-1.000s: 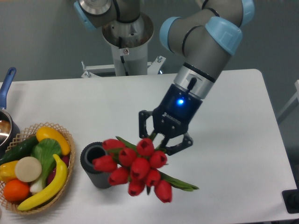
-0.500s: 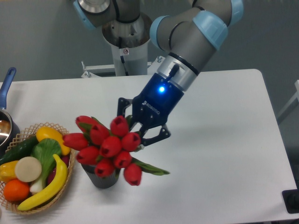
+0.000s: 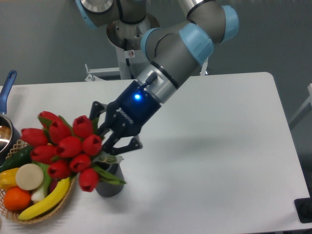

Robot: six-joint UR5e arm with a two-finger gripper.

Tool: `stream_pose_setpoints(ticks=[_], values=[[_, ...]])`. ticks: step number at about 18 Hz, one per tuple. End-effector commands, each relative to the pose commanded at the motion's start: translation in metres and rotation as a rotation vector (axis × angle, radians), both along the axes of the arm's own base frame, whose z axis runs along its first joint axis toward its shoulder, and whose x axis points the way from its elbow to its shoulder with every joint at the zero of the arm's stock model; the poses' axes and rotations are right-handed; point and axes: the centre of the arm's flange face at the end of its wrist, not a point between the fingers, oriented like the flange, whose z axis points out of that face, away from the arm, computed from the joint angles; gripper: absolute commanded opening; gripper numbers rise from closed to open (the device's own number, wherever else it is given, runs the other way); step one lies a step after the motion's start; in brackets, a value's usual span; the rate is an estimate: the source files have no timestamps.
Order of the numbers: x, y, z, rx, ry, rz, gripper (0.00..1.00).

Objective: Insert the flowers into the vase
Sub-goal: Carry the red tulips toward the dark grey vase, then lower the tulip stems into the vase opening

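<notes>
- My claw (image 3: 108, 140) is clamped on the stems of the flowers (image 3: 66, 148), with one dark finger above the stems and one below; the arm reaches in from the upper right.
- The red heads fan out to the left of the claw and hang partly over the woven basket (image 3: 66, 191), so they hide much of what lies beneath them.
- The vase (image 3: 110, 183) stands on the table directly below the claw. I see only its lower right side and a bit of its wall and dark mouth; the stems and green leaves cover the rest, and I cannot tell whether any stem end is inside it.
- The flowers are smooth, rounded red buds, around ten by my count, on green stems with long pointed leaves. The vase is a matte dark grey cylinder. The claw is black with jointed fingers, and a blue light glows on the wrist above it.
- The basket, to the lower left of the claw, is tan wicker and holds a banana (image 3: 46, 200), an orange (image 3: 16, 198), a pale round slice (image 3: 29, 176) and a dark green cucumber (image 3: 14, 159).
- Further left, at the frame edge, sits a pot with a blue handle (image 3: 7, 87).
- The table (image 3: 219, 161) is plain white; the stretch to the right of the claw runs bare to the rounded far corner and the front edge.
</notes>
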Motion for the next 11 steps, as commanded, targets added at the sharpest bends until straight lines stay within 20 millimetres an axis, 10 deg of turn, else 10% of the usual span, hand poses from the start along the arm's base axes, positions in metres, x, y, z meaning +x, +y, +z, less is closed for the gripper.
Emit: stream_pose_setpoints(ticks=[11], values=[[0.0076,0.0017,0.0006,0.025,-0.025,-0.033,0.08]])
